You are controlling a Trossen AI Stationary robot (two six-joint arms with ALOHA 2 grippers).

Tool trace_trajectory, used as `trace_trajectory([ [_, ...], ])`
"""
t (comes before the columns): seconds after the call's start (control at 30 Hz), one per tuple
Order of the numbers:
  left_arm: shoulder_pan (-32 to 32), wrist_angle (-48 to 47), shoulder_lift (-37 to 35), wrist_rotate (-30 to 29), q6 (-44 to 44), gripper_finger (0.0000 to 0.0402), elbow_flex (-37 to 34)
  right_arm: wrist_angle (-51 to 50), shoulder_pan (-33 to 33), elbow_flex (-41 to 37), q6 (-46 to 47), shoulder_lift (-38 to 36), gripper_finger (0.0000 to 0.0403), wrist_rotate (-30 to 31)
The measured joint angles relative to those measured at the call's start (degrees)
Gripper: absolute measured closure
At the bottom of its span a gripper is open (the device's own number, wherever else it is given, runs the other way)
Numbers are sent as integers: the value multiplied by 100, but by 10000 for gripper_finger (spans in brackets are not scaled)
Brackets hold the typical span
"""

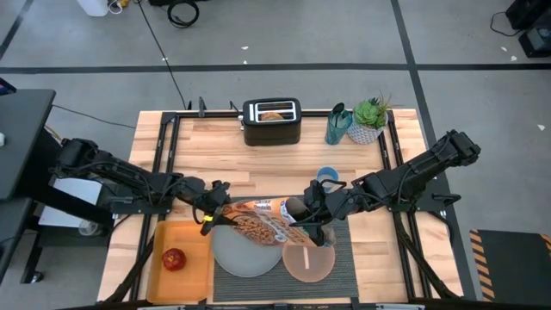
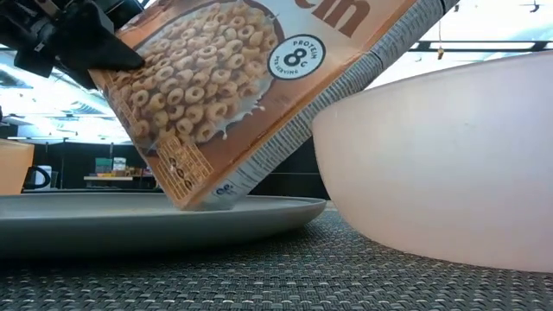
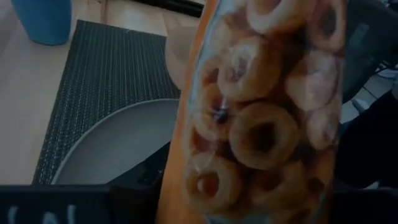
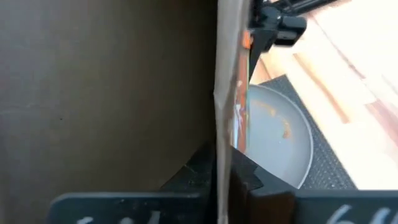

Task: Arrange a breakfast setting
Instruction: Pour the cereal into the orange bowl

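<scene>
The right tool [image 1: 312, 209] clenches a cereal box's [image 1: 261, 220] top flap, the left tool [image 1: 213, 207], grip unclear, sits at its 9 o'clock end, box tilted onto the plate [image 1: 245, 254]; only the high view shows the apple [image 1: 174, 258].

Robotics lab: framed wooden counter [image 1: 207, 151] on taped grey floor [image 1: 344, 34], loose cables [image 1: 181, 12], hazard-striped mat [image 1: 508, 267].
</scene>
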Motion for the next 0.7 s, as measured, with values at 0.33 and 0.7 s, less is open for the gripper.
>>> trace_trajectory([
  [0.33,14,-1372,-598,-31,174,212,563,-244,-15,-2,220,-450,307,-21],
  [0.7,231,-4673,-682,-14,740,219,2369,-1175,55,-2,87,-1345,299,228],
])
